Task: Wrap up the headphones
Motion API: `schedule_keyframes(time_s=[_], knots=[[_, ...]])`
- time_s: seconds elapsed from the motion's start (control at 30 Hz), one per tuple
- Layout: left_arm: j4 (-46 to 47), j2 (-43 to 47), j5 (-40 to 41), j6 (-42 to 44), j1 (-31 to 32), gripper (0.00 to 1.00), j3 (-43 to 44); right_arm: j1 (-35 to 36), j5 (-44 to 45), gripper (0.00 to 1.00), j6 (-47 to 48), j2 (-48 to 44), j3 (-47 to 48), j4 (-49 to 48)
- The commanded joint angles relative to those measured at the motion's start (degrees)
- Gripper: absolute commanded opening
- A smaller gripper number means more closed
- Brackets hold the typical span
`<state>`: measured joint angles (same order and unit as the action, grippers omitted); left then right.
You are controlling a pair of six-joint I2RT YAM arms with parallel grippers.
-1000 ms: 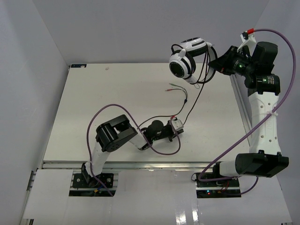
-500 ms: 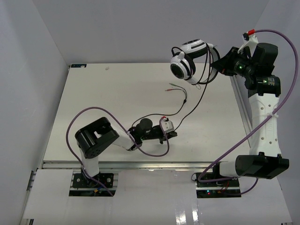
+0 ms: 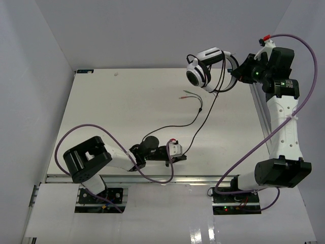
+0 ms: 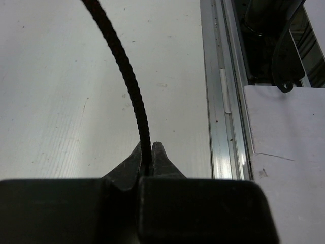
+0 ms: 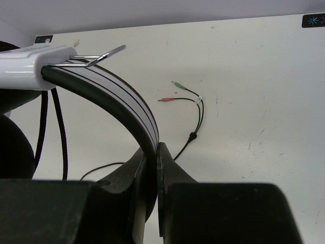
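Nearest me, the left arm lay folded low along the front of the tabletop (image 3: 101, 101), its purple cable (image 3: 157, 179) looping over the metal rail (image 4: 218, 101) at the near edge. Its left hand (image 4: 146, 152) sat just above the surface with the fingers pressed together on the thin black cord (image 4: 127, 76), pinching it partway along its length. From that pinch one stretch of cord rose up and away to the right, clear of the tabletop. Another stretch lay slack on the surface, curving back toward the middle. That slack stretch ended at a small splitter and two plugs (image 5: 172, 91), one green and one red, lying side by side on the far half of the tabletop, well apart from both hands. Farther back, at the far right corner, the right arm stood tall. Its right hand (image 5: 152, 152) was clamped on the black-and-white headband (image 5: 111, 91). It held the headphones (image 3: 205, 68) in the air above the far edge, touching nothing else. One white cup with its black pad faced down toward the left. Black strands of cord hung beside the cups and the band; how many turns lay there I could not tell.
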<state>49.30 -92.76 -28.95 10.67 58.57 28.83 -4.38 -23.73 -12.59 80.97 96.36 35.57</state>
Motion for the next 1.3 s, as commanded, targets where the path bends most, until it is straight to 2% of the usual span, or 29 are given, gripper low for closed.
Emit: schedule_keyframes(time_s=[0.0, 0.37, 0.73, 0.97, 1.13, 1.27], knots=[[1.03, 3.82, 0.00, 1.58, -3.60, 0.00, -2.15, -0.01, -3.22, 0.08, 2.61, -2.78, 0.73, -3.52], [-2.24, 2.68, -3.87, 2.75, -13.34, 0.00, -1.34, 0.01, -18.03, 0.08, 14.41, -4.43, 1.64, -0.41], [-3.21, 3.64, -7.05, 2.98, -21.10, 0.00, 0.79, 0.16, -22.35, 0.08, 27.31, -5.67, 1.82, 6.14], [-6.23, 4.56, -8.21, 4.06, -25.97, 0.00, 2.04, 0.16, -21.99, 0.08, 31.75, -5.83, -0.11, 8.02], [-12.03, 1.55, -8.03, 6.53, -30.38, 0.00, 7.45, 0.43, -26.77, 0.08, 37.68, -6.96, 0.15, 12.44], [-18.03, -1.52, -8.49, 8.18, -33.72, 0.00, 15.02, 2.51, -29.02, 0.08, 47.77, -7.98, 0.50, 19.49]])
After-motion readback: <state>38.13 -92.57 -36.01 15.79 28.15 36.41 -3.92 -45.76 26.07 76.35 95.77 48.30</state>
